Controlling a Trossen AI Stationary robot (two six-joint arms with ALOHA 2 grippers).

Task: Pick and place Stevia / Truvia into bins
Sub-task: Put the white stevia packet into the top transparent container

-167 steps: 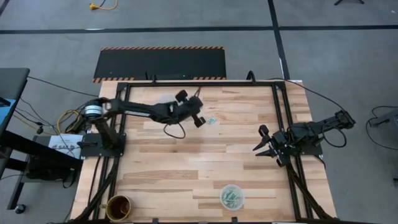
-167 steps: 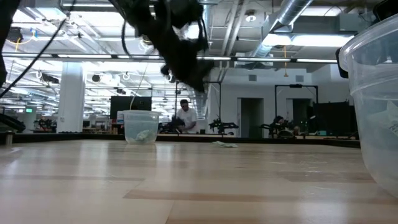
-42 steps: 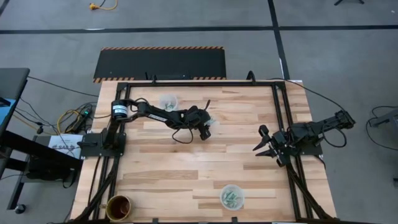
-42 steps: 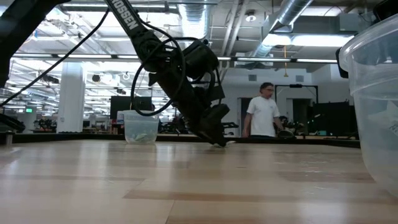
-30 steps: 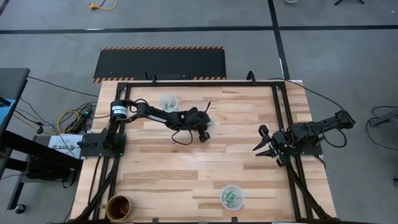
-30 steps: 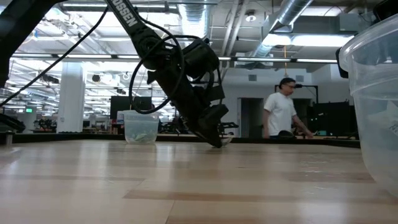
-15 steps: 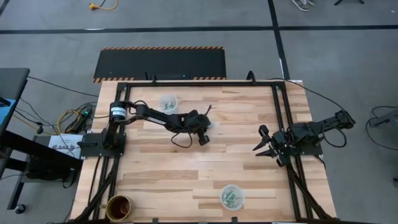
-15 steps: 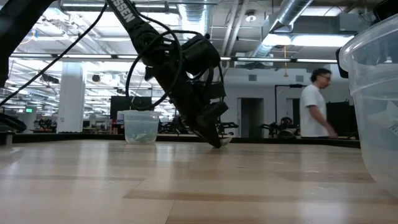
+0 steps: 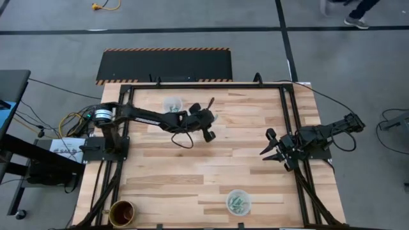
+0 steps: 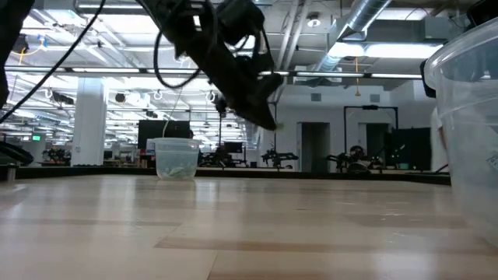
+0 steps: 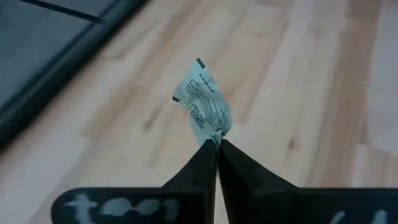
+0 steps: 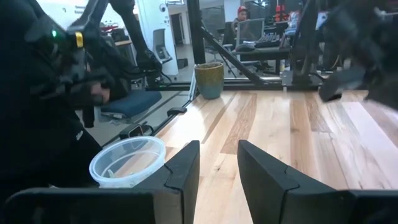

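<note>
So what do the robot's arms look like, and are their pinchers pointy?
Both arms are dark, nearly black, and jointed. The left arm has a silver ring near its base and a black cable looping beside its tool, whose two fingers taper to thin points. The right tool has broad, flat black fingers.

A brown cup stood at the near left corner of the wood table. A black mat w/ striped edge lay on the floor behind the table.
</note>
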